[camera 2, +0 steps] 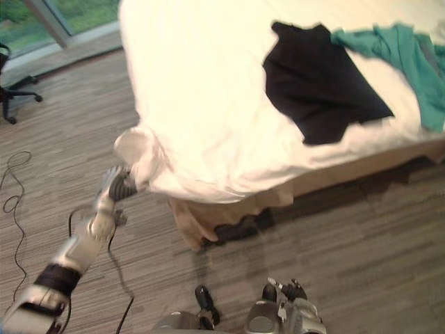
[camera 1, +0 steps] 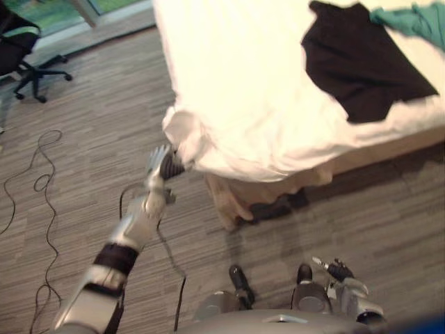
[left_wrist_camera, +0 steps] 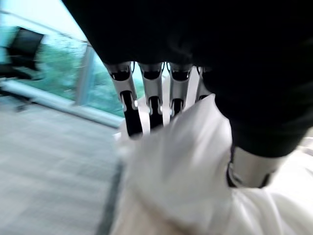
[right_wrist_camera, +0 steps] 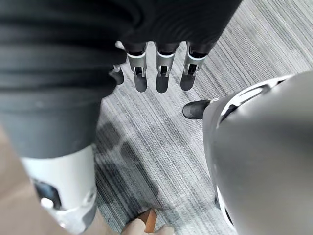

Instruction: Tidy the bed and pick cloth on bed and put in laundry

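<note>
A white sheet (camera 1: 236,83) covers the bed, and its near-left corner (camera 1: 184,132) hangs bunched over the edge. My left hand (camera 1: 161,165) is raised to that corner. In its wrist view the straight fingers (left_wrist_camera: 155,98) lie against the bunched white cloth (left_wrist_camera: 186,171), with the thumb on the other side of the fold. A black garment (camera 1: 361,62) lies spread flat on the bed's right part, and a green garment (camera 2: 410,62) is crumpled beside it at the far right. My right hand (camera 1: 341,273) hangs low by my side, fingers (right_wrist_camera: 156,73) relaxed over the floor and holding nothing.
The tan bed base (camera 1: 229,202) juts out below the sheet corner. A black office chair (camera 1: 21,49) stands at the far left near a glass wall (camera 2: 62,17). Striped grey flooring (camera 1: 104,125) lies to the left of and in front of the bed.
</note>
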Controlling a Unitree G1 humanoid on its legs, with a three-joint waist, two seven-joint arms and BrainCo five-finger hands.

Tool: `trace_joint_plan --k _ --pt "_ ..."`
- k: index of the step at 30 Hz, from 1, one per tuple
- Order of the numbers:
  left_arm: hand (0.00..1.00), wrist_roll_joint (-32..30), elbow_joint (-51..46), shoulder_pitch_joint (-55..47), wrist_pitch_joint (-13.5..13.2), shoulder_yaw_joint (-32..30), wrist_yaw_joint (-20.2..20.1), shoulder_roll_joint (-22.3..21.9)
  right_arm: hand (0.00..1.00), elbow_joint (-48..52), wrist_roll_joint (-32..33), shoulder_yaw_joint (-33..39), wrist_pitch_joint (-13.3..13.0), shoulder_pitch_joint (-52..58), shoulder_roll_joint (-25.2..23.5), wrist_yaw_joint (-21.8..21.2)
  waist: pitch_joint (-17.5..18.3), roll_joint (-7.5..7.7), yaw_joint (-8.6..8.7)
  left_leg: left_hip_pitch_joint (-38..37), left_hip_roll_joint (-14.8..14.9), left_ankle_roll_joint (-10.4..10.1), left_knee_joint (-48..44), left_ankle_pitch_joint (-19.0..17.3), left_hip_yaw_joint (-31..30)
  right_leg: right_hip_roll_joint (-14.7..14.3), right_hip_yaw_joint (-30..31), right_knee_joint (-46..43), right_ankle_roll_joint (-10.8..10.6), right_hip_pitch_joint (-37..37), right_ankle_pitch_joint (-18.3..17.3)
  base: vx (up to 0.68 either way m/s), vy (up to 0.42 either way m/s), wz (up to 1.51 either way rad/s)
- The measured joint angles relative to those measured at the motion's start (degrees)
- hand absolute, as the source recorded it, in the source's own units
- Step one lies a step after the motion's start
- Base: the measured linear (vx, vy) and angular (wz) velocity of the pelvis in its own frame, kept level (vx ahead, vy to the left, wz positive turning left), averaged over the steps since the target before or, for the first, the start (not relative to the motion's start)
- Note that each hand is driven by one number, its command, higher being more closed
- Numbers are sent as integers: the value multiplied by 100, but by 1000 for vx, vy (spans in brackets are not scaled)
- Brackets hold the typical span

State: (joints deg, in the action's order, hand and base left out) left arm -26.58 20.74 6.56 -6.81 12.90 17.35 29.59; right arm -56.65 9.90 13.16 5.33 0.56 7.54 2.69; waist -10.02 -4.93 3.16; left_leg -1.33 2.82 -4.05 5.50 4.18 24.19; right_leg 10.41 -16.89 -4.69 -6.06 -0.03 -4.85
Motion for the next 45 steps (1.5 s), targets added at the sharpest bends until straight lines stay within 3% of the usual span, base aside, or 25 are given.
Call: trace_joint_plan --k 4,9,13,15,19,20,23,26,28,29,31,33,35,36,38,40,43,45 --pt "0 21 3 -912 -119 44 -303 -357 0 -80 19 -1 0 14 -19 -31 150 204 -93 -109 22 4 5 -2 -223 -76 -138 244 59 273 46 -42 -7 17" --pt "0 270 234 -1538 -109 75 -609 -903 0 -138 387 -14 61 97 -21 -35 247 187 -120 -259 55 126 42 -81 -346 -187 -135 381 116 462 75 -105 2 -2" --pt "0 596 1182 -1784 154 243 -815 -1315 0 -209 1145 -8 111 275 -105 83 374 193 -122 -274 84 138 48 -80 -400 -230 -126 493 134 499 93 -106 8 -3" --pt "0 572 1772 -1881 247 276 -810 -1478 0 -284 1534 51 28 376 -182 301 376 221 -119 -364 94 111 50 -124 -393 -243 -118 543 121 608 112 -52 3 -4" --pt "0 577 2933 -2008 300 -112 -818 -1652 0 -316 2054 513 -476 486 -263 875 467 289 -142 -398 123 116 50 -145 -310 -262 -3 654 94 659 185 -24 4 -10" --pt "0 566 3211 -1988 331 -335 -826 -1748 100 -219 2086 719 -646 466 -231 962 469 293 -184 -424 116 129 50 -161 -253 -255 48 678 81 661 214 1 28 -22" --pt "0 562 3508 -1994 484 -888 -854 -1911 100 273 1915 1276 -1089 391 -164 1035 468 344 -233 -550 81 149 50 -211 -222 -221 66 693 71 774 246 25 31 -9" --pt "0 603 3534 -2048 654 -1311 -881 -1936 100 643 1567 1494 -1406 99 153 722 509 395 -262 -611 62 146 50 -242 -220 -210 65 740 76 856 282 41 24 0" --pt "0 725 3534 -2081 668 -1488 -878 -1930 100 978 1252 1485 -1581 -362 668 219 528 415 -264 -581 38 151 50 -247 -254 -199 43 754 68 856 294 46 10 8" --pt "0 803 3510 -2079 714 -1520 -907 -1925 100 1263 1193 1337 -1738 -689 1115 -375 530 414 -275 -564 20 159 49 -250 -292 -187 31 756 64 856 295 49 9 11" --pt "0 805 3499 -2088 768 -1520 -1019 -1914 100 1831 1175 1058 -1899 -884 1492 -874 551 415 -302 -557 4 170 48 -257 -315 -183 29 758 57 859 287 64 6 9" --pt "0 839 3496 -2136 728 -1521 -1071 -1904 100 2900 1182 802 -1958 -940 1642 -1444 562 431 -319 -527 -26 196 46 -245 -393 -187 -31 758 46 866 261 83 -10 19" --pt "0 1354 3450 -2217 473 -1521 -976 -1912 100 3996 1178 412 -2058 -935 1559 -2148 576 481 -303 -451 -25 210 27 -231 -526 -202 -142 756 41 867 219 93 -37 29" --pt "0 1537 3443 -2231 410 -1520 -935 -1919 100 4171 1167 252 -2053 -935 1531 -2290 578 498 -321 -444 -22 211 15 -229 -557 -208 -142 756 41 870 219 98 -38 19" --pt "0 2635 3441 -2279 83 -1564 -777 -1980 100 4585 1049 -507 -1917 -957 1341 -2758 572 566 -440 -444 -7 212 11 -227 -665 -230 -188 762 42 911 219 91 -38 15" --pt "0 2964 3422 -2288 -180 -1583 -784 -2032 100 4616 994 -1140 -1773 -1022 1108 -2882 555 614 -502 -443 -2 215 11 -223 -871 -245 -322 762 44 1033 217 73 -48 35" --pt "0 2981 3199 -2259 -707 -1584 -832 -2047 100 4486 782 -2162 -1380 -1541 692 -2591 381 829 -759 -307 41 198 11 -145 -1089 -290 -461 704 95 986 185 -23 -61 36" --pt "0 2968 2983 -2152 -866 -1589 -833 -2006 100 4168 770 -2566 -1222 -2306 451 -2191 108 1005 -958 -106 115 168 11 -56 -1242 -346 -569 562 150 792 152 -105 -65 39"
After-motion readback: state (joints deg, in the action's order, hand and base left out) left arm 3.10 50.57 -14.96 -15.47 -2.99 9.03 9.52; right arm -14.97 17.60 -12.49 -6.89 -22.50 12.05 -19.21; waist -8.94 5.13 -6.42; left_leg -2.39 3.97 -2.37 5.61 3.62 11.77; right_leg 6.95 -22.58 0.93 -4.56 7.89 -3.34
